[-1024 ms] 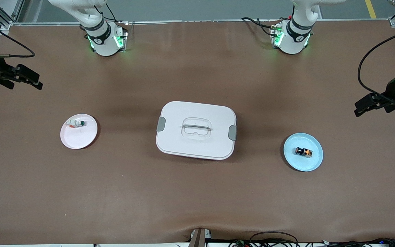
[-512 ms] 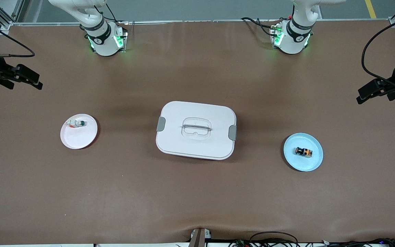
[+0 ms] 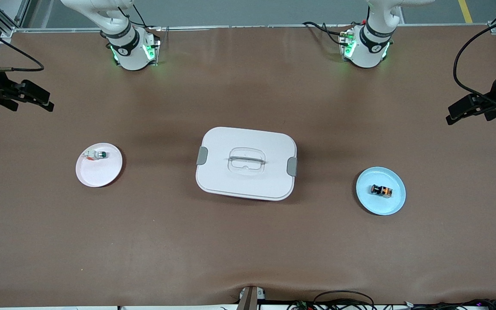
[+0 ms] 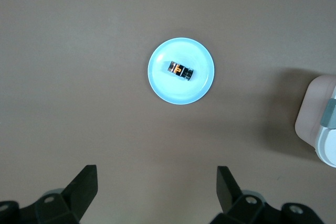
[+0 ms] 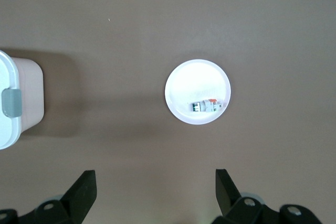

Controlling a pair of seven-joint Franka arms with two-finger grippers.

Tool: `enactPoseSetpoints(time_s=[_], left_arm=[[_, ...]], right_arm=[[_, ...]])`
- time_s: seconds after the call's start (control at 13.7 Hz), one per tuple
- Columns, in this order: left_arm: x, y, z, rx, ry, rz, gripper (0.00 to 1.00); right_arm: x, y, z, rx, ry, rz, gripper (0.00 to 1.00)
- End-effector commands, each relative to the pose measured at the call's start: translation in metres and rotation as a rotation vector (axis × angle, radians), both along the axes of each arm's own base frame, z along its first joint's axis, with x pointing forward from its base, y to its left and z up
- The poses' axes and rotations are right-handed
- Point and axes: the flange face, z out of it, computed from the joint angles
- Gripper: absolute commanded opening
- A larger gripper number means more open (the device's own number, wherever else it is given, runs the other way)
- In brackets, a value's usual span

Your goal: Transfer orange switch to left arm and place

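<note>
Orange switch [image 3: 381, 190] lay on blue plate [image 3: 396, 206], toward the left arm's end from the lidded box [image 3: 246, 142] — placement judged complete. Left gripper [image 4: 156, 171] and right gripper [image 5: 155, 174] — both released, waiting clear of the box.

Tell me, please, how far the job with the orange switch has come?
Done, it seems: the orange switch lies on the blue plate toward the left arm's end of the table. In hand: nothing; the left end effector and the right end effector are both open, each over the table at its own end. Left: probably nothing.
</note>
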Motion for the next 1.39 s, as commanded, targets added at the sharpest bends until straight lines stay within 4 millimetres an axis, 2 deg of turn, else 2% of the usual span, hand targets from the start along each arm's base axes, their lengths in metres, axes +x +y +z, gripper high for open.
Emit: enactPoseSetpoints(time_s=[0.0,0.22,0.73,1.32], left_arm=[[-0.013,-0.001,0.013,-0.012,-0.033,-0.022,1.0],[-0.027,0.0,0.015,-0.014,-0.079,-0.023,1.0],[-0.024,-0.002,0.015,-0.013,-0.074,-0.027,1.0],[-0.022,-0.002,0.011,-0.014,-0.057,-0.027,1.0]], right_arm=[[-0.007,0.005,0.006,0.002,0.003,-0.027,1.0],[-0.005,0.003,0.008,0.003,-0.003,-0.023,1.0],[-0.013,0.007,0.015,0.002,0.013,-0.021,1.0],[-0.012,0.007,0.018,0.001,-0.006,-0.02,1.0]])
